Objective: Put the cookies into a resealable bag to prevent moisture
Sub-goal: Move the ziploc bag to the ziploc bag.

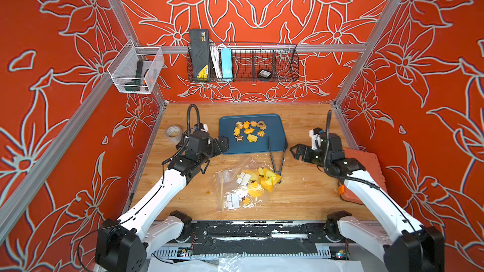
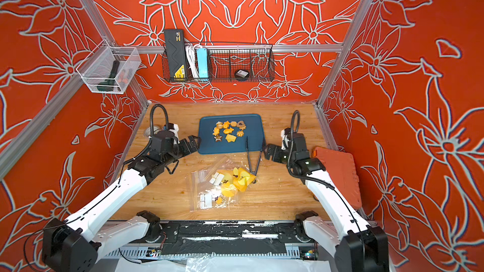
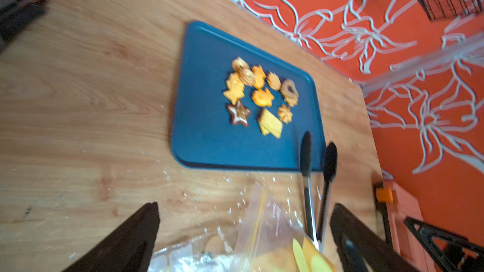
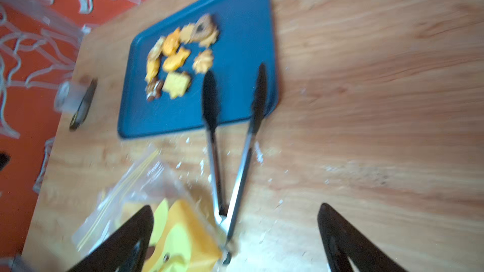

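We've got left tool (image 1: pixel 222 144) and right tool (image 1: pixel 296 151) both spread wide, empty. Small orange, yellow and brown cookies (image 1: pixel 250 131) sit on dark blue rectangular plastic tray (image 1: pixel 275 129); clear printed resealable bags (image 1: pixel 237 192) lie just beside it on wooden bench (image 1: pixel 301 194).

arms (image 1: pixel 157 193): white shells, black joints | cables (image 1: pixel 193 105): black, corrugated | gripper fingers (image 3: pixel 125 242): black, triangular

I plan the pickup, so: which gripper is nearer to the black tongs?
Right. The right gripper, open, sits just beside the tongs, apart from them. The left gripper, also open, is at the blue tray's opposite edge, farther from them.
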Available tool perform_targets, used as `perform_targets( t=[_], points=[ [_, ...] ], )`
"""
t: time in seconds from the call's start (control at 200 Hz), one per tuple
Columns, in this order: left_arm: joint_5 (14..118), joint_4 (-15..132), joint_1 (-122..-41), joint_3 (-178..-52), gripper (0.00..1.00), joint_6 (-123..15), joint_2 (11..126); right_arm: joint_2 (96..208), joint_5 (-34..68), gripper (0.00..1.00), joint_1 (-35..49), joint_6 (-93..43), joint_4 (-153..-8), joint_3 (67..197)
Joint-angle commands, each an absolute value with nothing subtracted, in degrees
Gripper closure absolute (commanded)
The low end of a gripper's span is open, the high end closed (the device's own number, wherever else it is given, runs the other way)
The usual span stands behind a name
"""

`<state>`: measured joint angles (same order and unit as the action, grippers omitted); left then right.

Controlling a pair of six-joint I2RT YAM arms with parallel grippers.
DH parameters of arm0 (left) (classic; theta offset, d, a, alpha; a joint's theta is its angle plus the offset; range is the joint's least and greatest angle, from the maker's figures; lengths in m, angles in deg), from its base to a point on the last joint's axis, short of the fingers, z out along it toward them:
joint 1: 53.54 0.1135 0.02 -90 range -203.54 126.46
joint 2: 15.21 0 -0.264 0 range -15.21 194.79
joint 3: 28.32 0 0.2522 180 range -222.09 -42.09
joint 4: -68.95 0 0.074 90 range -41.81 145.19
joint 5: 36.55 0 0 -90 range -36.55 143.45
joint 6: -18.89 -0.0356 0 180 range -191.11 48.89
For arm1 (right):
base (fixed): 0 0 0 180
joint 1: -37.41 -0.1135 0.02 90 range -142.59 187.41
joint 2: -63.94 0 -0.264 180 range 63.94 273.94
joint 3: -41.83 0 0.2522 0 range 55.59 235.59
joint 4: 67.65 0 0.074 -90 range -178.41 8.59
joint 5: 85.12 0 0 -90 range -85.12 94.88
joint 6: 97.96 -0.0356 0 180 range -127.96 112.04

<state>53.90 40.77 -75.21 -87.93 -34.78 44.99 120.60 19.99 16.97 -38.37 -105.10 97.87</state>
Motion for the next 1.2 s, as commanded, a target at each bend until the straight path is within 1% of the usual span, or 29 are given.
perform_targets(
  t=[0.0, 0.085, 0.165, 0.24, 0.305, 0.37, 0.465, 0.611, 0.776, 0.891, 1.036, 1.196],
  points=[
    [55.22, 33.03, -76.41, -87.97, 0.00, -37.13, 44.36, 116.91, 15.91, 0.02, 7.66, -40.53, -114.83, 99.63],
    [55.76, 31.61, -76.05, -88.16, 0.00, -37.92, 43.80, 115.74, 11.51, 0.02, -1.37, -41.39, -119.03, 100.20],
    [58.30, 32.93, -75.22, -87.36, 0.00, -37.39, 42.62, 115.88, 6.57, 0.02, -10.97, -41.24, -123.03, 101.48],
    [61.08, 34.81, -74.63, -86.31, 0.00, -37.19, 41.92, 117.84, 1.83, 0.02, -20.22, -40.22, -126.93, 103.52],
    [62.43, 37.01, -74.54, -84.33, 0.00, -37.09, 38.56, 120.56, -2.38, 0.02, -27.47, -40.35, -129.65, 105.52],
    [63.13, 37.87, -74.15, -83.00, 0.00, -36.78, 37.31, 123.82, -6.50, 0.02, -32.41, -41.46, -131.41, 107.31],
    [63.27, 36.64, -73.12, -82.24, 0.00, -36.31, 37.54, 129.32, -9.35, 0.02, -36.24, -42.71, -130.78, 109.23],
    [64.79, 33.54, -70.21, -82.66, 0.00, -36.00, 39.27, 136.84, -12.04, 0.02, -38.93, -44.96, -128.57, 113.23],
    [64.42, 32.78, -68.92, -82.43, 0.00, -36.09, 37.17, 142.97, -14.69, 0.02, -39.31, -48.47, -126.02, 113.79],
    [66.80, 34.45, -68.83, -80.88, 0.00, -37.00, 35.08, 145.33, -20.09, 0.09, -39.06, -53.11, -129.69, 113.60],
    [73.51, 37.44, -68.92, -76.28, 0.00, -38.44, 33.56, 144.42, -21.46, 0.16, -35.45, -56.69, -132.61, 110.95],
    [74.70, 36.91, -68.92, -75.42, 0.00, -39.34, 34.09, 136.98, -19.61, 0.18, -28.22, -56.86, -132.75, 104.92]
  ],
)
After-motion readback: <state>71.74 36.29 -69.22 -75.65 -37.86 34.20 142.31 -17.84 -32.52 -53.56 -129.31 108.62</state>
